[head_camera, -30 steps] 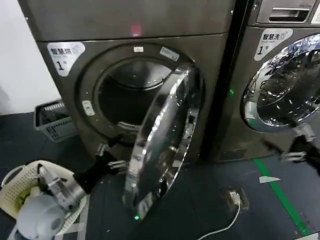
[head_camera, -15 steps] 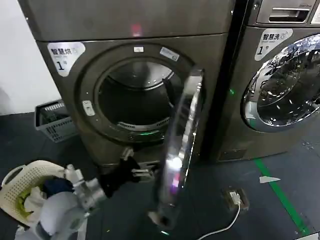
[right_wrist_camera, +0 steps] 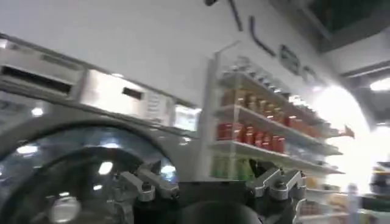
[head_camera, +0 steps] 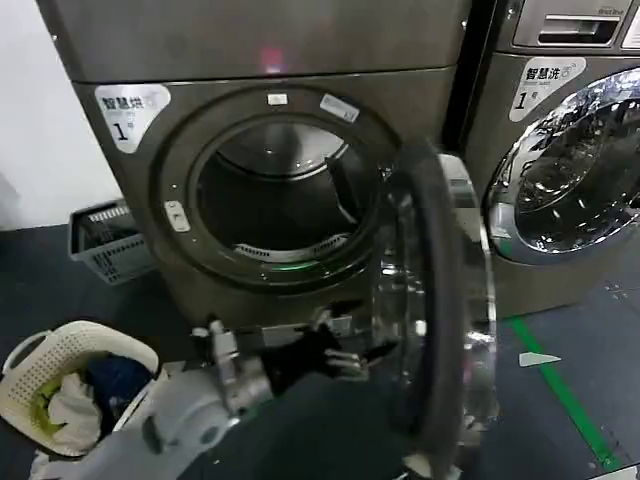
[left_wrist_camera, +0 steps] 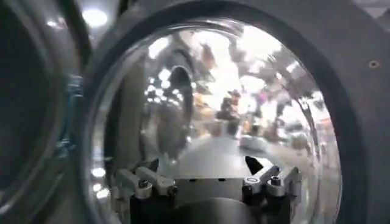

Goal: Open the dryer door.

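The dryer door (head_camera: pixel 440 290) stands swung out wide on its right-hand hinge. Its grey inner face and domed glass are turned toward the round drum opening (head_camera: pixel 270 200). My left gripper (head_camera: pixel 362 356) reaches in low from the left and sits right against the door's inner glass, fingers spread and nothing held. In the left wrist view the domed glass (left_wrist_camera: pixel 231 103) and grey surround (left_wrist_camera: pixel 359 122) loom just ahead of the open left gripper (left_wrist_camera: pixel 210 173). My right gripper (right_wrist_camera: pixel 210 182) is open and empty, facing the wall and stocked shelves.
A second machine with a chrome-ringed door (head_camera: pixel 570 170) and a drawer handle (head_camera: pixel 565 28) stands to the right. A grey basket (head_camera: pixel 105 240) and a white laundry basket (head_camera: pixel 60 385) sit on the floor at left. Green tape (head_camera: pixel 560 390) runs along the floor. Stocked shelves (right_wrist_camera: pixel 262 128) stand beyond.
The dryer door has swung farther open to the right, from half open through edge-on until its inner face shows. My left arm has followed it rightward along the floor side.
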Motion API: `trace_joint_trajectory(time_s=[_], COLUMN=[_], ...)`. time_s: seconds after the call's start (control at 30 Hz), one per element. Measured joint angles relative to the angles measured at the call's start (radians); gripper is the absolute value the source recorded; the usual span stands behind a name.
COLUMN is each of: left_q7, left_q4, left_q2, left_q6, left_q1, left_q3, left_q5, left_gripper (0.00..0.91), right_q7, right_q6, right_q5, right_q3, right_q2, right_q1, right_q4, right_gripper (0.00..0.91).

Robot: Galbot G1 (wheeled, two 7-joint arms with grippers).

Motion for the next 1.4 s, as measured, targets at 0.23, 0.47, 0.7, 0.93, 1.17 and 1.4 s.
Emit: trace_joint_trajectory(time_s=[0.23, 0.47, 0.7, 0.93, 1.17, 1.4], left_q7=[-0.015, -0.022, -0.032, -0.046, -0.054, -0.059], left_q4=[0.096, 0.176, 0.301, 0.4, 0.465, 0.498], left_q2=[-0.065, -0.154, -0.255, -0.356, -0.406, -0.441], left_q6=[-0.001, -0.004, -0.01, -0.031, -0.051, -0.073], left_q1=[-0.17, -0.27, -0.365, -0.433, -0.478, -0.496], left_q3=[0.161, 0.282, 0.357, 0.389, 0.414, 0.434], left_q5=[-0.006, 0.018, 0.016, 0.039, 0.044, 0.029], left_gripper=[0.907, 0.907, 0.907, 0.907, 0.907, 0.907], right_q7=[0.062, 0.078, 0.075, 0.067, 0.066, 0.053], right_q6=[-0.029, -0.085, -0.08, -0.075, -0.069, -0.054], right_q5=[-0.018, 0.018, 0.051, 0.053, 0.052, 0.047], right_q3=[0.073, 0.16, 0.218, 0.232, 0.242, 0.255], right_q2=[0.027, 0.041, 0.046, 0.042, 0.046, 0.044], right_q1=[-0.043, -0.093, -0.115, -0.114, -0.103, -0.109], right_q4=[0.019, 0.067, 0.067, 0.069, 0.063, 0.051], right_gripper=[0.907, 0.907, 0.907, 0.907, 0.907, 0.907])
